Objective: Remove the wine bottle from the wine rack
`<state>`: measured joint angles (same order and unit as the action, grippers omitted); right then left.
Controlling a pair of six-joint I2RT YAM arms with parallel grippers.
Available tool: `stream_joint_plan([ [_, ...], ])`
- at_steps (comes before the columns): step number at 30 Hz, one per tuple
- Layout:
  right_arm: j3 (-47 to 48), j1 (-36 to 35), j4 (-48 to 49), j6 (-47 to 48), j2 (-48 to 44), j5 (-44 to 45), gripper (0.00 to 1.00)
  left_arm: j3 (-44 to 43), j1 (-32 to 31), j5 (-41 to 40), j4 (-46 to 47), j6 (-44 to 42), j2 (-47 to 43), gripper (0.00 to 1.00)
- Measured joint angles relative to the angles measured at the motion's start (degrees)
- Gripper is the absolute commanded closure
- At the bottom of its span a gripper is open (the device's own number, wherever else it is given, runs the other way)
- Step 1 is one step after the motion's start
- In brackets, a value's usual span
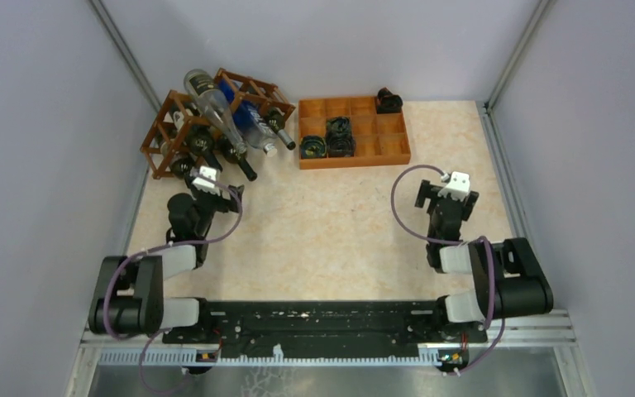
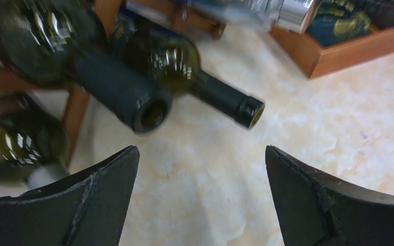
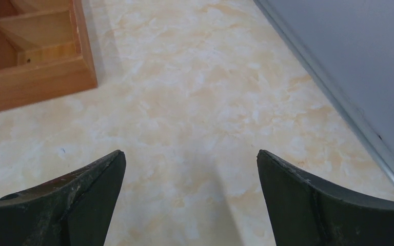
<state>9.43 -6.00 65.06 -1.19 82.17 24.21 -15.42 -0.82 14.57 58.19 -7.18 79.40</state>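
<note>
Left pincer (image 2: 201, 154) and right pincer (image 3: 190, 152) stand spread; the wine bottle (image 2: 110, 82) looks heavy, slick, breakable glass, best gripped by its neck.

No legible text or labels

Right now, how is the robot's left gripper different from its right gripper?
The left gripper points at dark bottle necks sticking out of the wine rack; the right gripper faces the marbled table beside the wooden tray. The left gripper sits close to the rack, while the right gripper is far from it. Both are open and hold nothing.
</note>
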Motion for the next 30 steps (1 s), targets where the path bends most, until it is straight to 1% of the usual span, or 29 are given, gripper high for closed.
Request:
stream_joint_plan([
  [3,6.2,0.1,-12.2,-0.6,-4.3,1.5,0.01,-2.8,0.0,1.1,-8.2,-0.8,-7.6,0.01],
  [4,7.5,0.1,-14.0,-0.7,-4.9,1.7,0.01,-3.9,0.0,1.6,-10.9,-1.0,-9.7,0.01],
  [6,13.6,0.1,-22.4,-1.6,-8.5,2.3,0.01,-6.3,0.1,2.9,-17.6,-1.5,-13.5,0.01],
  [11,19.6,0.2,-35.6,-6.7,-17.6,0.9,0.01,-13.0,0.4,8.1,-37.2,-2.8,-19.4,0.01],
  [14,25.4,0.2,-46.0,-12.0,-19.8,-2.2,0.01,-16.5,0.3,11.2,-48.2,-3.8,-22.2,0.01],
  [17,33.6,0.2,-57.1,-19.6,-19.6,-6.8,0.01,-21.7,0.3,14.2,-60.0,-4.7,-24.3,0.01],
  [19,37.2,0.2,-61.5,-23.2,-19.3,-10.6,0.01,-26.2,0.3,15.5,-66.3,-4.7,-24.7,0.01],
  [21,39.1,0.2,-63.8,-26.4,-19.1,-16.1,0.01,-31.5,0.3,16.1,-71.1,-4.2,-24.4,0.01],
  [24,38.9,-0.1,-64.4,-29.8,-18.9,-24.6,0.01,-38.7,0.8,16.3,-76.0,-3.2,-23.1,0.01],
  [26,40.0,-2.5,-66.8,-30.3,-17.7,-25.6,0.02,-43.6,1.4,16.3,-79.3,-2.4,-21.4,0.01],
  [28,44.8,-8.0,-71.6,-29.3,-14.2,-24.5,0.02,-47.1,1.8,16.2,-81.7,-1.7,-19.7,0.02],
  [30,50.3,-13.7,-74.4,-28.3,-10.3,-23.9,0.02,-49.4,1.9,16.0,-83.2,-1.3,-18.2,0.03],
])
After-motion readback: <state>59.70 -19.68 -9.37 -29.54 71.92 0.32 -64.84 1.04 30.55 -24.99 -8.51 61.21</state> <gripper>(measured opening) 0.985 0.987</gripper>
